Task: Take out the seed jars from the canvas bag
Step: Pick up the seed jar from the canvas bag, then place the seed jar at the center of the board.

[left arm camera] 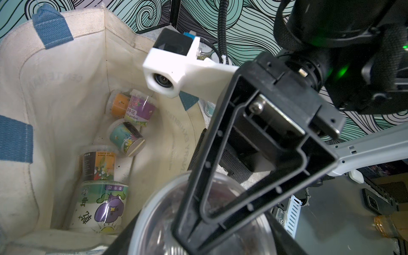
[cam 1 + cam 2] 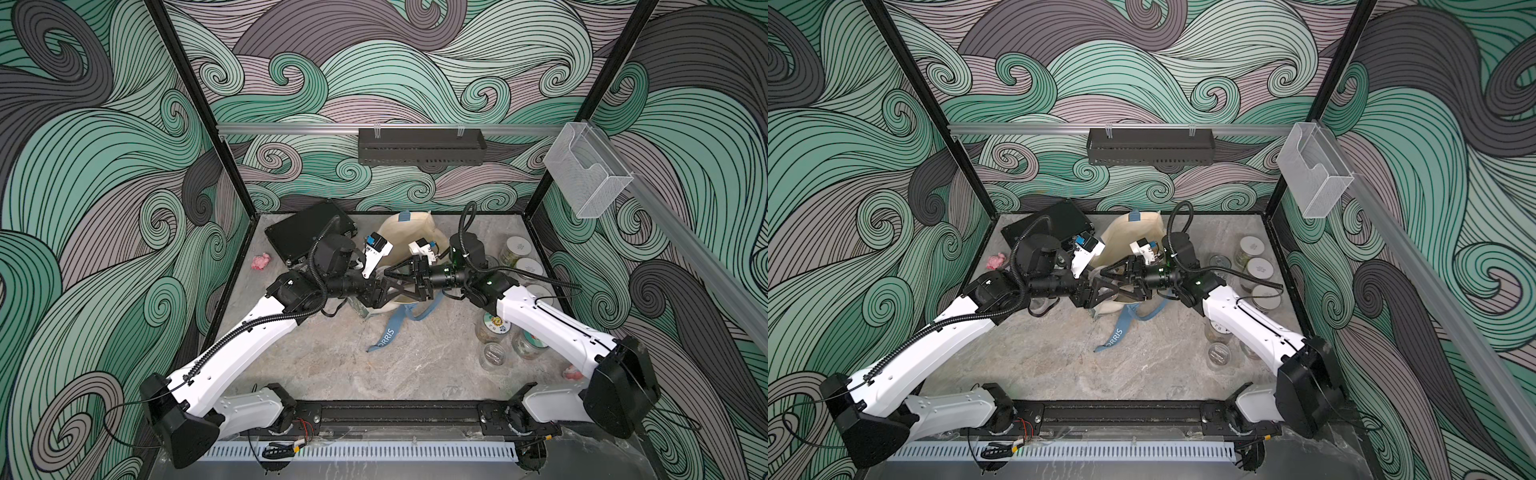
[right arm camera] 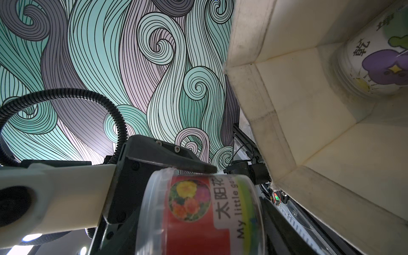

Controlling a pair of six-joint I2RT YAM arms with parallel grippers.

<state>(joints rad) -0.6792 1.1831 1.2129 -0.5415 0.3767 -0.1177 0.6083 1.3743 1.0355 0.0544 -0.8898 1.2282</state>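
The cream canvas bag [image 2: 409,232] lies open-mouthed at mid-table. Both grippers meet over its mouth around one seed jar [image 3: 198,220] with a red flower label and a clear lid [image 1: 159,220]. My left gripper [image 2: 409,291] is shut on the jar's sides. My right gripper [image 2: 390,276] holds it end to end, one finger [image 1: 192,198] lying across the lid. Several labelled seed jars [image 1: 103,205] lie inside the bag [image 1: 66,77]. Several more jars [image 2: 517,245] stand on the table at the right.
A flat black hard case [image 2: 309,232] lies at the back left, with a pink lump [image 2: 261,262] beside it and another [image 2: 572,372] by the right arm's base. The bag's blue strap [image 2: 386,332] trails toward the front.
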